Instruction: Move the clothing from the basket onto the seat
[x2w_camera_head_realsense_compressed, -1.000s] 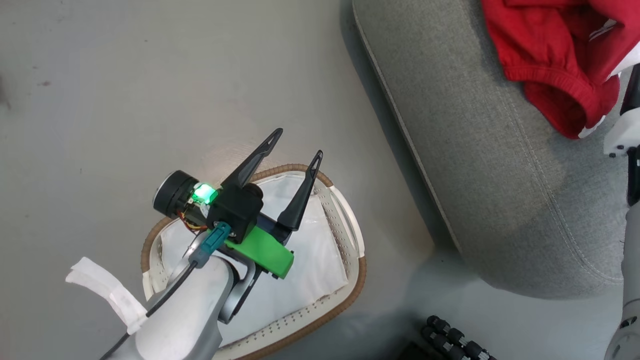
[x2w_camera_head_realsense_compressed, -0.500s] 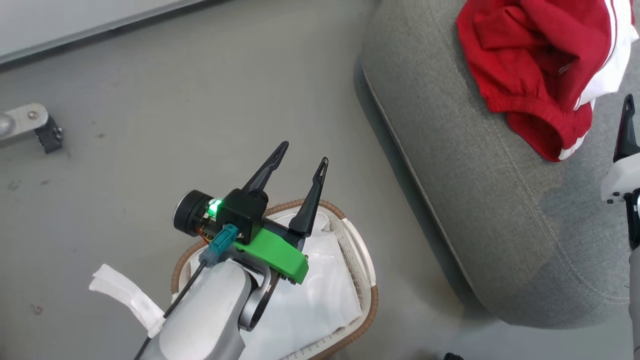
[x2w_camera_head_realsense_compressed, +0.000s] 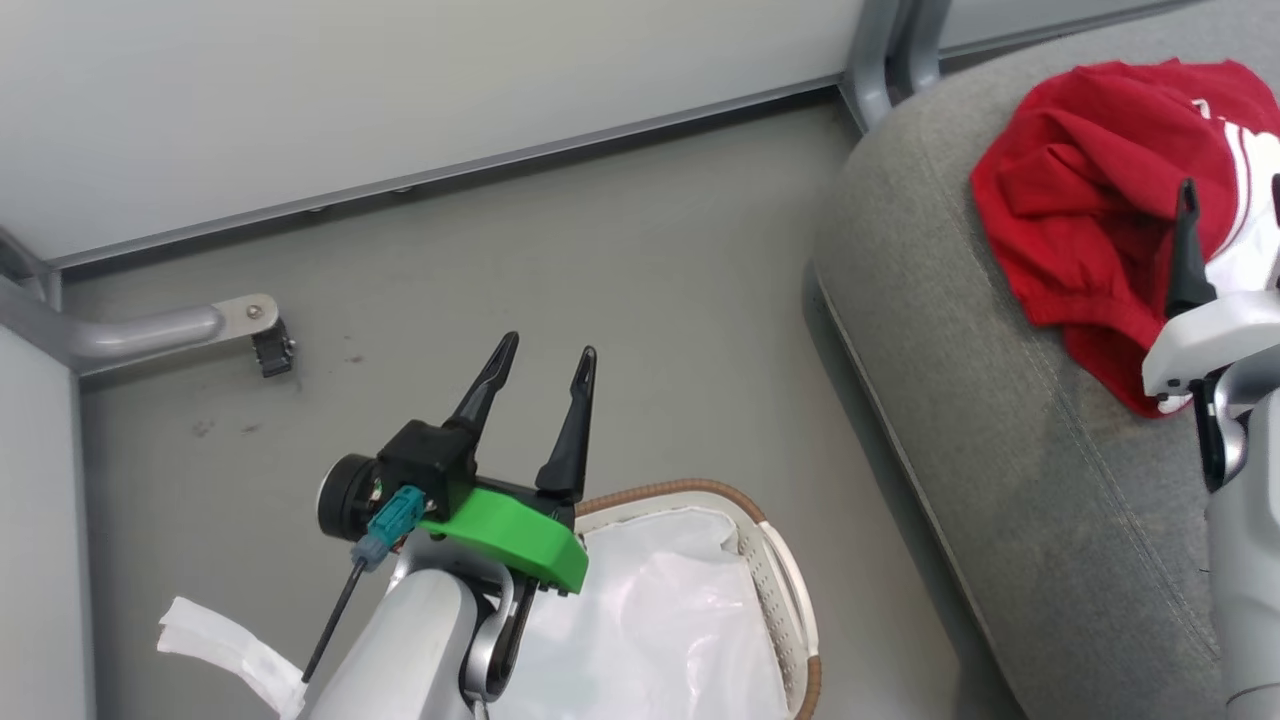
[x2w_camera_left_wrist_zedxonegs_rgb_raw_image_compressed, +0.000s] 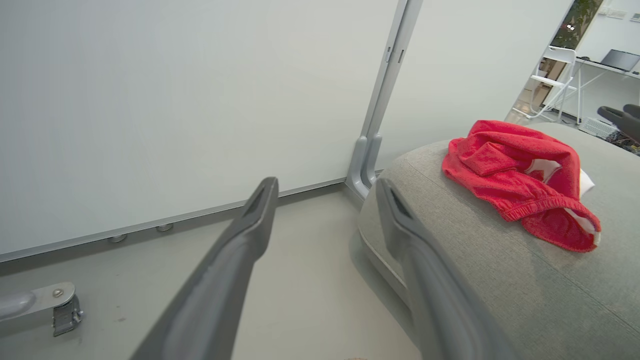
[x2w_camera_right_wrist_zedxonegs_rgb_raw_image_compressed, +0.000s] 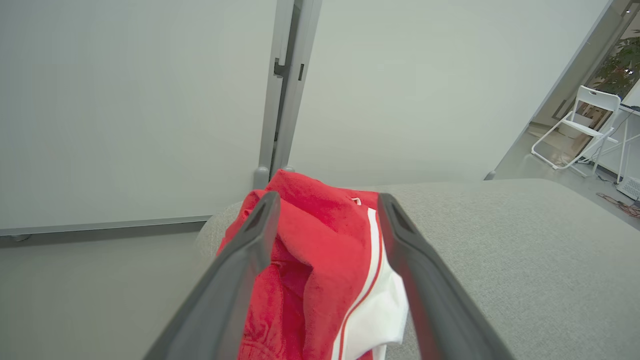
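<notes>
The clothing (x2w_camera_head_realsense_compressed: 1080, 200) lies in a red heap on the seat (x2w_camera_head_realsense_compressed: 1000, 450), near the seat's round corner. The basket (x2w_camera_head_realsense_compressed: 790, 590) sits on the floor beside the seat, and the part I see shows white lining. Both my grippers are spread wide and hold nothing. My left gripper (x2w_camera_head_realsense_compressed: 549, 347) hangs off the seat, and my right gripper (x2w_camera_right_wrist_zedxonegs_rgb_raw_image_compressed: 327, 200) is over the seat, by the heap. If 1 finger hooks the cloth, it could drag the heap off the seat. The cloth shows white stripes and a panel, and I can't tell if there are any letters on it.
</notes>
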